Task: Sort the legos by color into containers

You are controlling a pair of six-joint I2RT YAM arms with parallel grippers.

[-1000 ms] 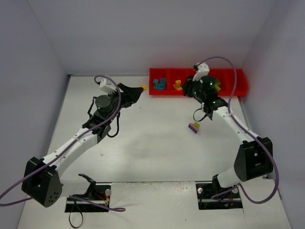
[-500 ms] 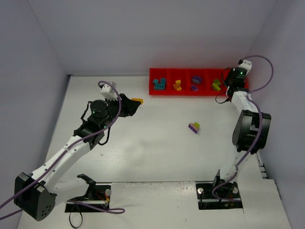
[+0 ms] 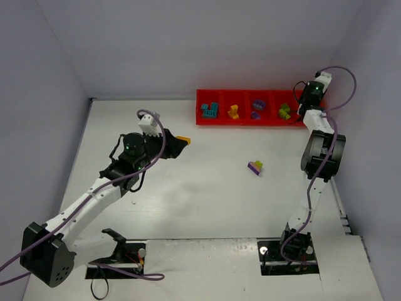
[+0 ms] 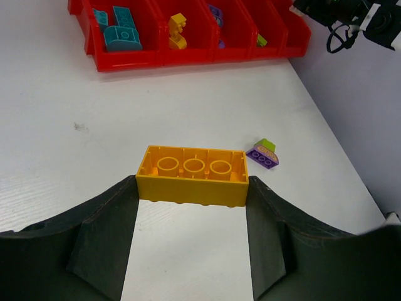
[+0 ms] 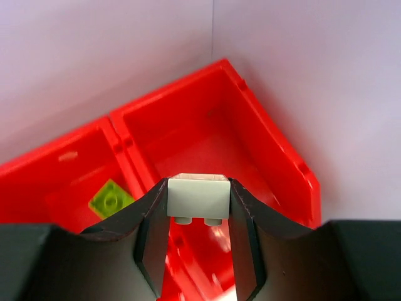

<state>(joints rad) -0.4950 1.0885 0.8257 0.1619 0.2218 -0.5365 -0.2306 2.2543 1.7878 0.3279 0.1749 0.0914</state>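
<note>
Only its wrist view showed the right gripper (image 5: 198,210) pinching a grey brick (image 5: 198,194) over the tray (image 5: 276,147); the left gripper (image 4: 192,191) pinched a yellow brick (image 4: 192,174).

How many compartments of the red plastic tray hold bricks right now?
4. Left to right in the top view: small teal plastic bricks, yellow-orange bricks, purple bricks, lime-green bricks. The end compartment under the right pincer shows none, though the pincer hides part.

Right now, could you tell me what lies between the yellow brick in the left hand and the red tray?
Bare white table only, as the left wrist view shows; the purple-and-green stack sits off to one side.
</note>
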